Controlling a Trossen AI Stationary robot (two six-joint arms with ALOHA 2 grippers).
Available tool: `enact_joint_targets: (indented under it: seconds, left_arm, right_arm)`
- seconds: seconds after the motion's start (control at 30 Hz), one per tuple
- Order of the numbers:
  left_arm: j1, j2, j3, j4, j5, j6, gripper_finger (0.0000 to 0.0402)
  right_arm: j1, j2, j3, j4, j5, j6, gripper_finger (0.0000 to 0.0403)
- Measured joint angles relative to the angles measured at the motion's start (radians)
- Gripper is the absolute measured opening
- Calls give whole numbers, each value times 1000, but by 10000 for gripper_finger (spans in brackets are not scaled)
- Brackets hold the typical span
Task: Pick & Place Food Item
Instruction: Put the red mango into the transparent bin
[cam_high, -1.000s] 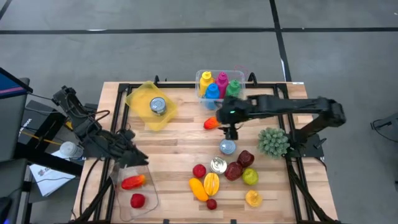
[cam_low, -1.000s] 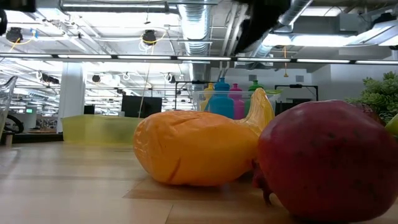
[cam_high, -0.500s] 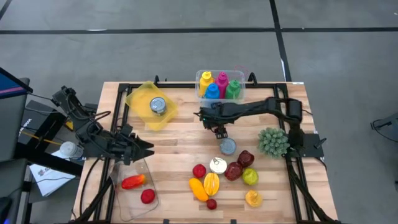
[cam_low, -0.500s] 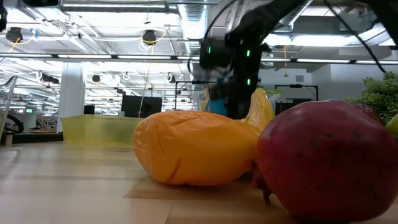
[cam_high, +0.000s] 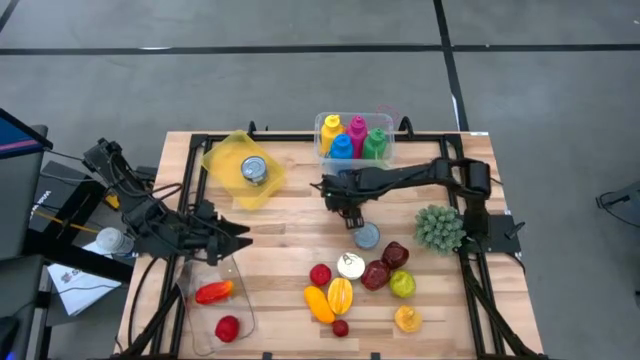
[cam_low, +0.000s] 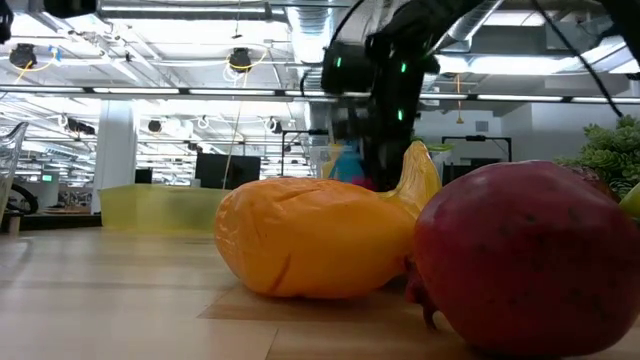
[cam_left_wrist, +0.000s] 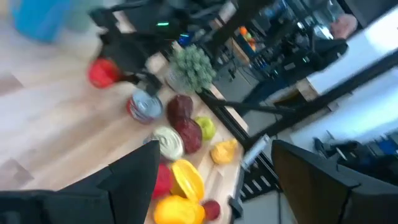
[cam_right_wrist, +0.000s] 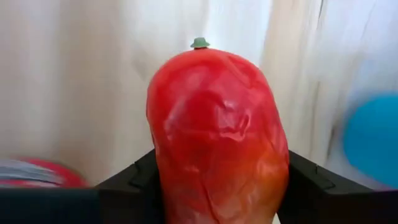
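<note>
The wooden table (cam_high: 290, 225) fills the middle of the high view, with the two dark arms reaching in from either side. The right arm stretches from the right edge toward the centre, and the right gripper (cam_high: 347, 200) sits just below the clear bin of coloured bottles (cam_high: 354, 138) at upper centre. In the right wrist view a red-orange mango (cam_right_wrist: 217, 140) stands squarely between the two dark fingers (cam_right_wrist: 134, 183), its sides touching both, green stem tip pointing away from the camera; the claw is clamped around it. From above the fruit is hidden under the claw. In the low view the same gripper (cam_low: 378, 150) hangs at upper centre, behind the big orange fruit (cam_low: 315, 237) and the dark red pomegranate (cam_low: 530, 255) in the foreground.

The left arm waits at the left side of the table, and the left gripper (cam_high: 232, 238) has its fingers spread apart above a clear tray (cam_high: 215, 300) at lower left, which holds a red-orange pepper (cam_high: 214, 292) and a small red fruit (cam_high: 226, 327).

A yellow tray (cam_high: 232, 155) with a tin can (cam_high: 254, 170) lies at upper left of the table. A green plant (cam_high: 440, 228) sits at the right. Below centre lies a cluster of fruit, with a second can (cam_high: 367, 236) just below the right claw.
</note>
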Motion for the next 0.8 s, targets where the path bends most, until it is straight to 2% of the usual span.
enact_joint_targets:
  seconds: [0.1, 0.23, 0.33, 0.43, 0.57, 0.8]
  left_arm:
    - [5, 6, 0, -1, -81, 0, 298]
    - [29, 5, 0, -4, -171, 0, 298]
    - [72, 10, 0, -3, -179, 16, 298]
    - [131, 37, 0, 37, -163, 116, 298]
    - [236, 94, -1, 208, -54, 339, 298]
    - [466, 244, -1, 584, 255, 684, 298]
  right_arm:
    - [-1, -98, 0, 21, -121, 56, 206]
    - [3, -259, 1, 98, -202, 153, 206]
    - [13, -381, 2, 199, -235, 241, 215]
    - [28, -477, 2, 302, -238, 304, 230]
    - [45, -566, 4, 393, -238, 345, 225]
    - [64, -598, 3, 465, -238, 413, 227]
